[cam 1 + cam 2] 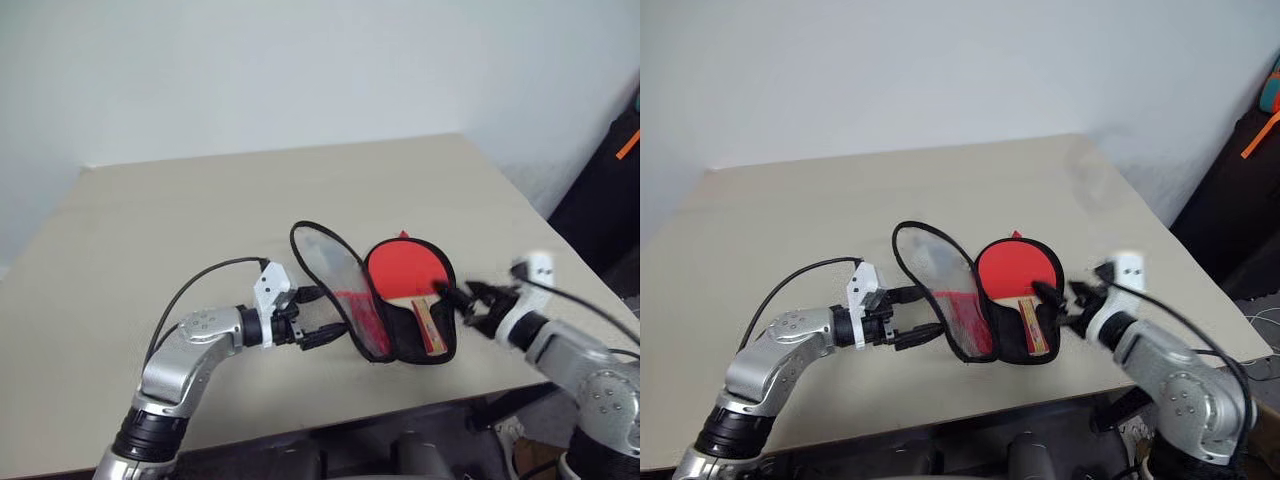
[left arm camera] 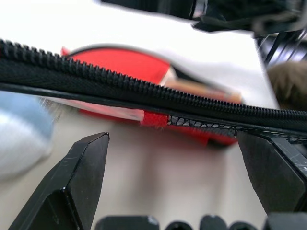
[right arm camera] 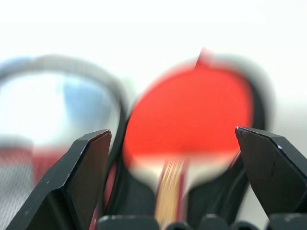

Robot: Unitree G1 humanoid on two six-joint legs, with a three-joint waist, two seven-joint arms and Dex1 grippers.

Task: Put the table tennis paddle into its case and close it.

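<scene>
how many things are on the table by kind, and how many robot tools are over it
table tennis paddle: 1, lying in the open case
case: 1, lid flap raised
robot tools: 2, the left tool and the right tool, both open and holding nothing
total: 4

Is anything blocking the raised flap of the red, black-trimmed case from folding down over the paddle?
Nothing visible does. The red-faced paddle lies flat inside the case; the open flap stands beside it, left gripper at its edge.
</scene>
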